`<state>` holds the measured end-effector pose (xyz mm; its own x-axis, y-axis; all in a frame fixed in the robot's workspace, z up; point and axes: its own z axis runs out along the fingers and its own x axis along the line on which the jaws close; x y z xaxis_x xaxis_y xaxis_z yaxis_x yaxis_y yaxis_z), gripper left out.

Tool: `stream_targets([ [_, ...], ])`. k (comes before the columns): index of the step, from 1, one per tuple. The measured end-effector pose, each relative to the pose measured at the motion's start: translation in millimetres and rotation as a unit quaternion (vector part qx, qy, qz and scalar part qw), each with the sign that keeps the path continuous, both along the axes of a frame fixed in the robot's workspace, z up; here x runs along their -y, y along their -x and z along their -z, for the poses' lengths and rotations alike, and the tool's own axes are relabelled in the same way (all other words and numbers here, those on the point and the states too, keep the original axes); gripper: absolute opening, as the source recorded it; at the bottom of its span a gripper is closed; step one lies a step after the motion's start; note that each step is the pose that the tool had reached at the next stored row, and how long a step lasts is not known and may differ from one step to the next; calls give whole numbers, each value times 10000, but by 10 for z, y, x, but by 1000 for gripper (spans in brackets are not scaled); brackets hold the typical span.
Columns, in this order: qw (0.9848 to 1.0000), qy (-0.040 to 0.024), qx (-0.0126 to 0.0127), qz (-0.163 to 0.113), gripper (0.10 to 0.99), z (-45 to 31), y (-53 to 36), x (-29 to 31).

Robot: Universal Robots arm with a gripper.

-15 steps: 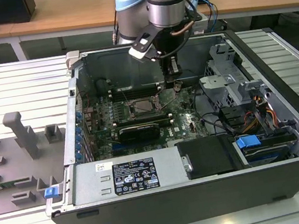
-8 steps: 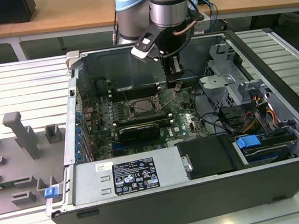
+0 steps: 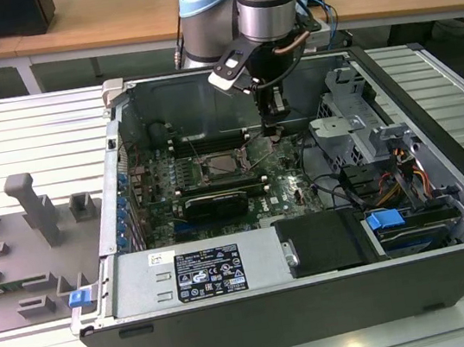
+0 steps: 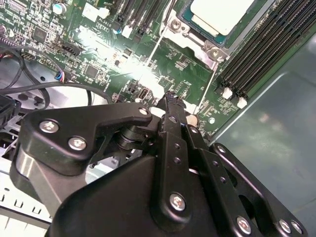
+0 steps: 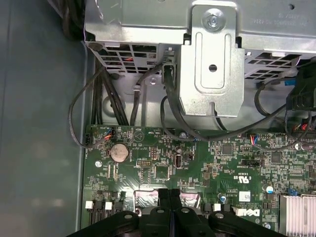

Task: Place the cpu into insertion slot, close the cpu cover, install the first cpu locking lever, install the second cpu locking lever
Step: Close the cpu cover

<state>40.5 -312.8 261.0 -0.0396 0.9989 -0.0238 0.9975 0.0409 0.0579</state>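
The cpu (image 4: 222, 15), a pale silver-grey square, lies in the insertion slot (image 3: 224, 164), ringed by a silver metal frame (image 4: 178, 27). I cannot tell whether the cpu cover lies flat over it. Two thin wire locking levers (image 4: 154, 47) (image 4: 210, 81) run from the socket toward my gripper (image 4: 170, 98). The gripper (image 3: 273, 128) hangs low over the motherboard, just to the exterior view's right of the socket. Its black fingers (image 5: 163, 193) are pressed together, shut, with the tip close to the levers' free ends. I see nothing gripped between them.
Long black memory slots (image 4: 261, 54) flank the socket. A silver drive cage (image 5: 212, 74) with black cables (image 5: 118, 98) stands close beyond the gripper. A black expansion card (image 3: 219, 202) and the power supply (image 3: 203, 274) lie nearer the case front. Grey fixtures (image 3: 28, 213) sit outside the case.
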Motion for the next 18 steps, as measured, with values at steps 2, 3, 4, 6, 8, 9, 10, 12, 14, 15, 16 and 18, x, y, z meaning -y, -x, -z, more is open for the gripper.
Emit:
stream_targets([
  [2,10000,0,0,0,106,0,-10,0],
  [3,10000,0,0,0,106,0,-15,0],
  [4,10000,0,0,0,106,0,-22,0],
  [6,10000,0,-2,0,106,0,-44,1],
  [8,10000,0,-14,-1,106,2,-91,0],
  [9,10000,-1,-36,0,106,8,-139,0],
  [10,10000,0,-58,-3,106,28,-181,0],
  [12,10000,0,-82,-11,106,81,-240,0],
  [14,10000,0,-98,-15,106,129,-269,0],
  [15,9999,-1,-104,-15,106,158,-268,0],
  [16,9999,-1,-105,-15,106,170,-261,0],
  [18,9999,1,-107,-16,106,174,-226,0],
])
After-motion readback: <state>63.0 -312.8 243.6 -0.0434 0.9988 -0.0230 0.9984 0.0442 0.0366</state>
